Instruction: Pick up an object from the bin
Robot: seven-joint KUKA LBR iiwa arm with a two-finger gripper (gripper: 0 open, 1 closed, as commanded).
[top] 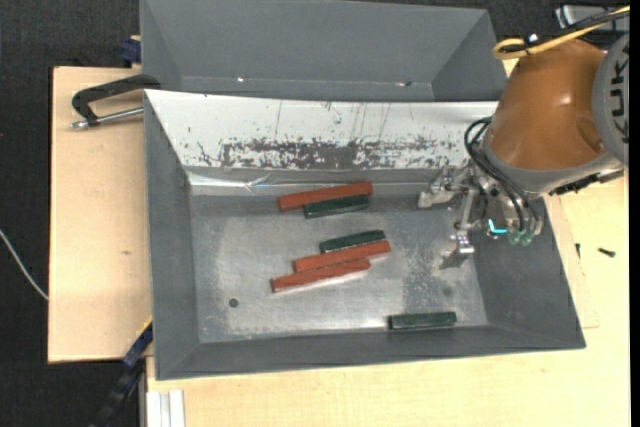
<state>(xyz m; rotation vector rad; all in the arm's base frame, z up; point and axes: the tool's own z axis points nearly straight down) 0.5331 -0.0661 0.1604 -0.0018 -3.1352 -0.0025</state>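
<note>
1. The gripper (446,227) is hanging over bare floor in the right part of the grey metal bin (170,245). Its jaws are standing apart, with nothing between them.
2. No thing is lying directly under the jaws. The nearest candidates are the lone dark green bar (421,321), lying flat by the near wall, and the middle dark green bar (352,242), lying to the gripper's left.
3. The middle dark green bar is lying just beside the two red bars (342,262), which are lying side by side and touching. The far red bar (325,198) and the far dark green bar (335,207) are lying in contact by the far wall.
4. All the bars are appearing stiff, slender and light. Their faces are looking smooth, so slipping under a weak grip is probable. Nothing is suggesting fragility.
5. The recommended hold is across the narrow width at mid-length, with the jaws set crosswise to the long axis so that the bar is not tipping.
6. The lone dark green bar is offering free floor only on its far long side, and the near wall may be crowding one jaw.
</note>
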